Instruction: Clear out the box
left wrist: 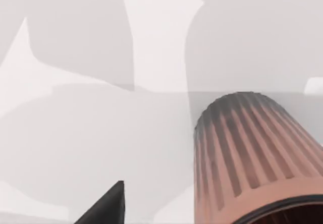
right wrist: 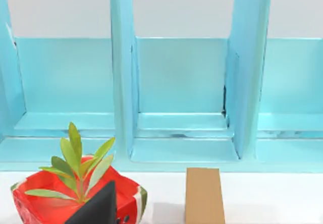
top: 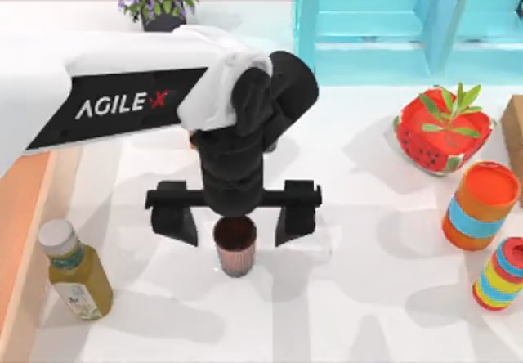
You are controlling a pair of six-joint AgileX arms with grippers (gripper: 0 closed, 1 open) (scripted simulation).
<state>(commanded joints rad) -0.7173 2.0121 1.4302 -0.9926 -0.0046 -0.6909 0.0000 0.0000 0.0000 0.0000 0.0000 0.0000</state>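
Your left gripper (top: 234, 220) hung over the middle of the white table (top: 359, 298), its fingers spread wide on either side of a ribbed brown cup (top: 235, 247) that stood upright on the table; both fingers stood apart from the cup's sides, so the gripper was released and held nothing. From the left wrist, you saw the cup (left wrist: 257, 158) close up, its ribbed wall tapering away toward the table and its dark rim nearest the camera, with one black fingertip (left wrist: 106, 209) off to its side and not touching it. The box (top: 24, 232) lay at the table's left edge, and you could see only a strip of its pale rim and orange-brown floor. A bottle (top: 75, 269) of yellow liquid with a pale cap stood just beside that rim, on the table. At the table's right side stood a red watermelon-patterned pot (top: 444, 130) with a green plant, an orange can (top: 480, 206) with a blue band nearer you, and a striped can (top: 500, 275) beside that. A flower pot (top: 160, 5) sat at the far left, and a turquoise shelf (top: 392, 20) ran along the back. From the right wrist you faced that shelf (right wrist: 181, 82), with the watermelon pot (right wrist: 40, 206) and a brown block (right wrist: 204, 196) before it; I cannot tell whether the right gripper was open or clenched.
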